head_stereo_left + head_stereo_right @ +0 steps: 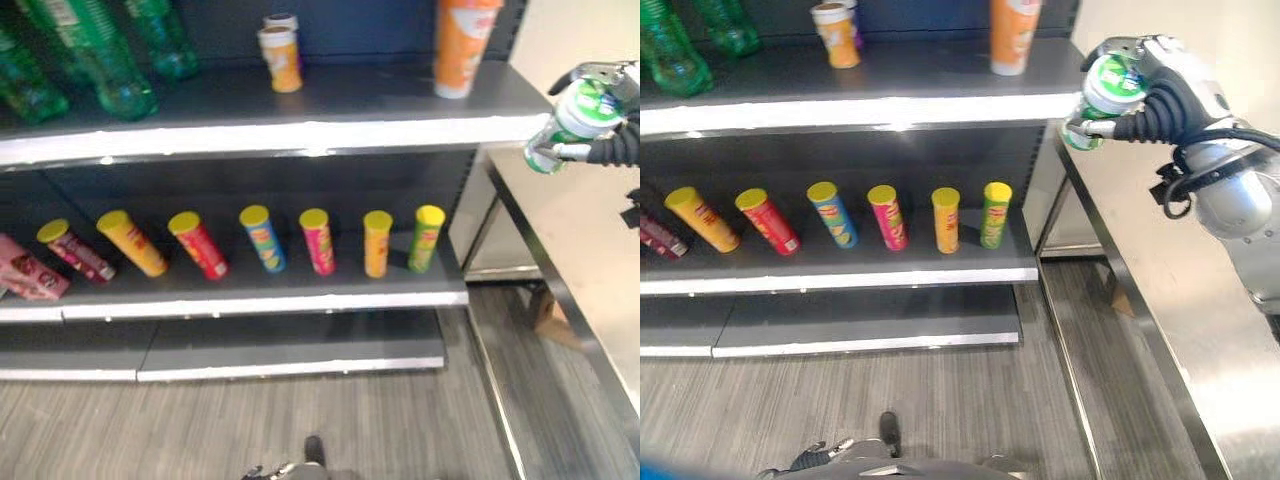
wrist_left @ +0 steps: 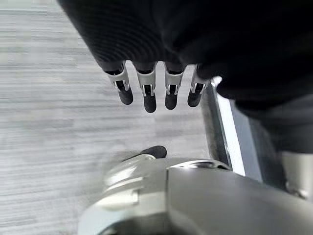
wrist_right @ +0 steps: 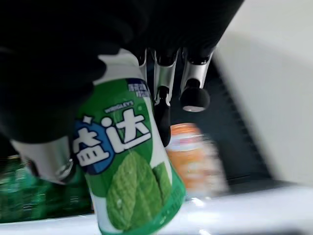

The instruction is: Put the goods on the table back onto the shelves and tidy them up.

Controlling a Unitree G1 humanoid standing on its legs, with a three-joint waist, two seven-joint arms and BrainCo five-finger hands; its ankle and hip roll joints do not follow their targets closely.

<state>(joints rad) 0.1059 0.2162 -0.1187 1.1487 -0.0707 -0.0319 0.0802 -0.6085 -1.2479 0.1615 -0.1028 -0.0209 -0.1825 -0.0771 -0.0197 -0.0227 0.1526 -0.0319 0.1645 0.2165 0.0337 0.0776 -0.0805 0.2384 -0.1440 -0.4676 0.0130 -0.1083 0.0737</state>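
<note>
Upper shelf (image 1: 940, 105): its right end is reached just beside the held bottle; bare board is seen between an orange canister (image 1: 1014, 35) and that end.
Table (image 1: 1200, 300): its steel edge runs beside the shelving, with a floor strip between.
Right hand (image 1: 1155, 95): fingers are curled round a green-and-white bottle (image 1: 1108, 85), held off the shelf's right end.
Left hand (image 2: 156, 90): hung over the floor, fingers relaxed and straight, nothing held.
Lower shelf (image 1: 250, 300): a row of yellow-lidded tubes (image 1: 318, 240) is lined up.

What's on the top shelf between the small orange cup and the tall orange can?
Nothing: in the left eye view the top shelf is bare between the small orange cup and the tall orange can.
</note>
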